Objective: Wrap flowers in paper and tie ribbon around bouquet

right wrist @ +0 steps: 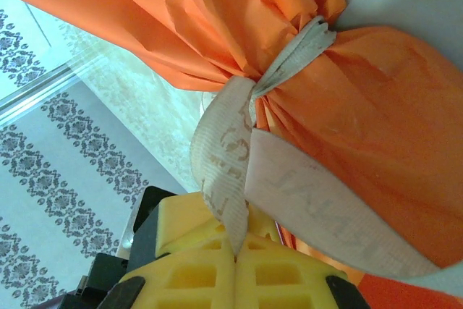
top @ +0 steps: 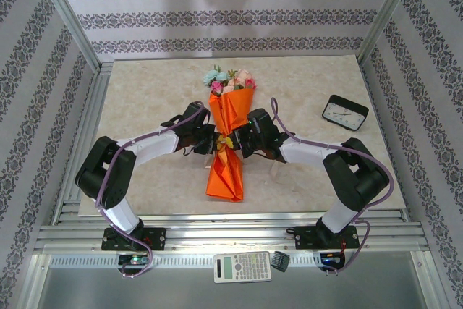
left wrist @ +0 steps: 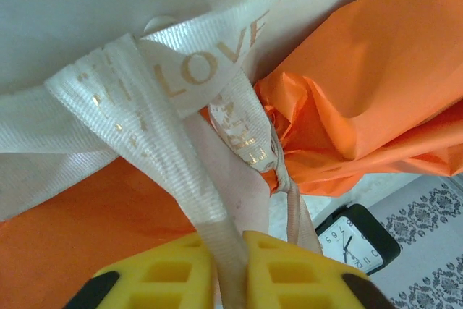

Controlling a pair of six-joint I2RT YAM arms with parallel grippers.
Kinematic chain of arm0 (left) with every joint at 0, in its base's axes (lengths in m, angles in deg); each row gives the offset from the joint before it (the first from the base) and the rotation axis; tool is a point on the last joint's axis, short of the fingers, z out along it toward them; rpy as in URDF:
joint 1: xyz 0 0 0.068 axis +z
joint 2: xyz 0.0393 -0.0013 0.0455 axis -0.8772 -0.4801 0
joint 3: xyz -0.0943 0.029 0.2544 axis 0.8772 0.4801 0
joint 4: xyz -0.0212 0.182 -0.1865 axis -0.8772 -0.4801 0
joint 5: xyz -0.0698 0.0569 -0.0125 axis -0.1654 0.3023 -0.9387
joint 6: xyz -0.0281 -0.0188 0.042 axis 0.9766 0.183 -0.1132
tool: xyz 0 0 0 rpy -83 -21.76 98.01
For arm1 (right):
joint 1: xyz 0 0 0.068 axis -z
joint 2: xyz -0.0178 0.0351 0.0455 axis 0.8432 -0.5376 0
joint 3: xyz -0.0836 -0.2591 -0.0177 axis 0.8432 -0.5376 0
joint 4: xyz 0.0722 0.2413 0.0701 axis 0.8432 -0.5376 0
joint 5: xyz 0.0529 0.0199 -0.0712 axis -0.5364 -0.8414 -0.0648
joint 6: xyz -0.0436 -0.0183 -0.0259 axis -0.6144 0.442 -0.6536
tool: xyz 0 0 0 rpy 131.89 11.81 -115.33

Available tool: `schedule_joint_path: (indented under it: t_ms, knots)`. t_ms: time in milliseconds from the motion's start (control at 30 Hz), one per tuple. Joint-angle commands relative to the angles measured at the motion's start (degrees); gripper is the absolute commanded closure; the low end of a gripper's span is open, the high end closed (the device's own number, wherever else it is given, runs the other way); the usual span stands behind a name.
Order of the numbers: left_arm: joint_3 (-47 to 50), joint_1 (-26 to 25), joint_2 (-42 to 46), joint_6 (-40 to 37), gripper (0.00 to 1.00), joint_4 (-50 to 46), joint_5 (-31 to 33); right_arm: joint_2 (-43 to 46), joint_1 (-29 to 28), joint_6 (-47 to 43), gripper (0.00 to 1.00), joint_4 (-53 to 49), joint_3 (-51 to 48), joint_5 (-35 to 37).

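**At the waist of the bouquet [top: 226, 171], two grippers on one ribbon [top: 226, 141]**

At the very near edge lies a calculator [top: 242, 267]. Further in, the bouquet rests flat on the table [top: 137, 92], with its narrow end toward the arms. The left gripper [top: 207, 139] meets it from the left and the right gripper [top: 243, 140] from the right, both at the tied waist.

In the left wrist view, the left gripper [left wrist: 230, 255] has its yellow pads closing on a strand of the ribbon [left wrist: 145, 128], which carries the gold letters "LOVE". In the right wrist view, the right gripper [right wrist: 235, 247] pinches another strand. There the ribbon [right wrist: 224, 150] is drawn tight around the gathered orange paper [right wrist: 376, 128].

Beyond the waist, the flowers [top: 230, 79] show at the wide end, toward the far wall. A black clock [top: 345, 112] lies at the far right, well apart.
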Motion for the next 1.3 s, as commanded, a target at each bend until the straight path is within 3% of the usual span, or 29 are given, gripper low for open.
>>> schedule_joint_path:
  t_ms: [0,133,167,267,367,467,667,767,867,1000,1167,1267]
  knots:
    - [-0.5,-0.2,0.9,1.3,0.9,-3.8,0.9,1.3,0.6,-0.5,1.0,0.1,-1.1,0.4]
    - [-1.5,-0.2,0.8,-0.4,0.9,-5.8,0.0,2.8,0.8,-1.1,1.0,-1.4,-2.4,1.2]
    - [-1.7,-0.3,0.6,-0.8,0.87,-6.1,-0.9,2.8,0.8,-1.2,1.0,-1.4,-2.7,0.9]
    - [-2.3,-0.3,0.6,-2.3,0.63,-8.6,-3.0,2.1,0.8,-1.3,1.0,-1.2,-3.5,0.5]
    - [-2.8,-0.2,2.5,-4.6,0.57,-11.6,-2.6,1.6,0.9,-2.0,1.0,-0.8,-3.6,0.5]
    - [-4.3,0.0,4.3,-7.7,0.6,-13.3,-2.2,1.2,1.2,-3.2,1.0,-1.3,-3.5,0.3]
    - [-8.1,0.4,5.9,-17.6,0.77,-17.9,-4.2,0.5,1.1,-3.9,1.0,-1.1,-3.4,-0.3]
    - [-10.1,1.8,5.0,-30.0,0.93,-15.9,-6.3,0.5,1.2,-3.8,1.0,-1.0,-3.8,-0.2]
    - [-15.9,3.1,-0.1,-46.1,0.95,-20.5,-10.2,0.4,1.2,-3.7,1.0,-0.7,-4.1,-0.1]
    - [-24.5,3.2,-8.3,-64.5,0.95,-26.5,-15.5,-0.4,1.2,-3.6,1.0,0.2,-4.5,-0.3]
    - [-26.1,2.8,-9.3,-82.6,0.82,-29.4,-11.1,-0.6,1.3,-3.2,1.0,0.4,-4.7,-0.2]
    - [-24.8,3.0,-9.0,-89.7,0.79,-28.5,-8.3,-0.6,1.2,-3.0,1.0,0.5,-4.9,0.0]
